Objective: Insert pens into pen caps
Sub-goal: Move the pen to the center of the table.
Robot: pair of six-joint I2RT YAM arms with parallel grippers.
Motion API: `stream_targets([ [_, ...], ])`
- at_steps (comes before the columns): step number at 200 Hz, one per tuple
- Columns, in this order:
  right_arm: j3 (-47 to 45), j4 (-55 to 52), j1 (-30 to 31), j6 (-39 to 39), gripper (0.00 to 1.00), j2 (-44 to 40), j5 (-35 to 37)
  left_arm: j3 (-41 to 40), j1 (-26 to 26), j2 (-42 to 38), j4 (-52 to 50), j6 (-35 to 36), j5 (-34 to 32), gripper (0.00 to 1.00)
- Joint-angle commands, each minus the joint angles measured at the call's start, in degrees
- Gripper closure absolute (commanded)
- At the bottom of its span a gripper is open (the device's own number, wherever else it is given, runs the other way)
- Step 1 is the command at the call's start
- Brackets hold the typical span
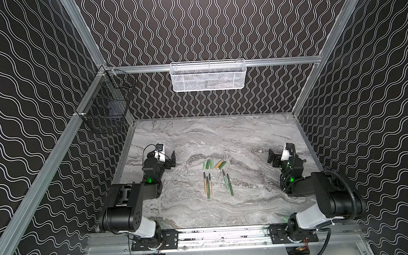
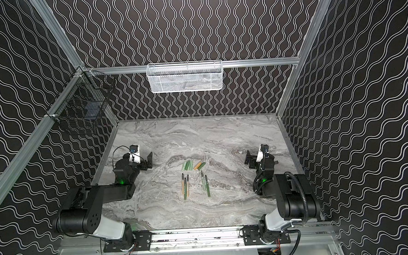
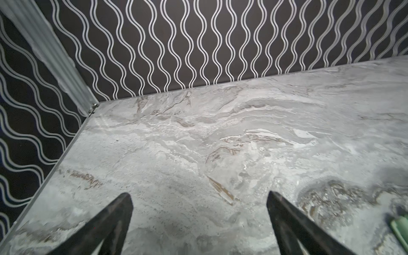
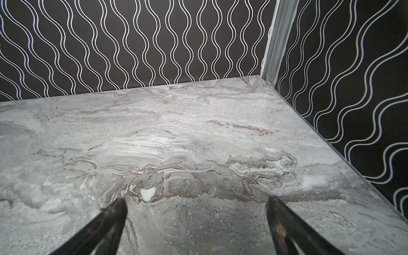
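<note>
Pens lie on the marble table (image 1: 222,136) in both top views: three side by side (image 1: 207,185) (image 2: 185,186) and two more to their right (image 1: 228,184) (image 2: 205,184), dark tips pointing away. Behind them lie the pen caps: three green ones (image 1: 207,164) (image 2: 187,165) and a tan and a dark green one (image 1: 220,164) (image 2: 199,165). My left gripper (image 1: 171,161) (image 2: 148,161) (image 3: 198,194) hovers open and empty left of the caps. A pale green cap (image 3: 400,227) shows at the edge of the left wrist view. My right gripper (image 1: 271,157) (image 2: 248,158) (image 4: 196,199) is open and empty, far right of them.
A white mesh basket (image 1: 208,75) hangs on the back wall and a black wire basket (image 1: 105,102) on the left rail. Patterned walls close the table on three sides. The arm bases sit on a metal rail (image 1: 223,233) at the front.
</note>
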Motion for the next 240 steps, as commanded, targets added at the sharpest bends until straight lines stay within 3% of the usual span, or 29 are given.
stream_targets([
  [1,0.2,2.9,0.1,0.1,0.0,0.1,-0.2,0.1,0.3,0.1,2.3,0.8,2.0,0.01],
  [31,0.2,2.9,0.1,0.1,0.0,0.1,-0.1,1.0,-0.1,-0.5,0.3,-1.0,-5.4,0.01],
  [64,0.3,2.9,0.1,0.1,0.0,0.1,-0.2,5.7,-2.1,-3.9,-11.3,-0.7,-11.1,0.01],
  [81,0.3,2.8,0.1,0.1,0.0,0.1,-0.2,9.6,-4.4,-4.8,-18.8,1.3,-12.6,0.01],
  [109,0.2,2.9,0.1,0.1,0.0,0.1,-0.2,14.4,-8.8,-4.2,-24.8,3.2,-21.3,0.01],
  [153,0.3,2.8,0.1,0.3,0.0,0.1,-0.2,27.0,-17.7,-2.7,-43.4,-2.6,-39.2,0.01],
  [192,0.8,1.5,-1.0,1.2,0.0,0.1,-1.8,41.5,-31.1,2.2,-68.0,-12.4,-59.7,0.01],
  [211,0.8,2.0,-1.0,0.6,0.0,0.1,-1.7,47.3,-35.7,3.2,-78.6,-17.0,-57.7,0.01],
  [240,0.4,2.4,-1.0,0.5,0.0,-0.1,-1.8,48.7,-39.3,0.1,-81.9,-19.5,-49.2,0.01],
])
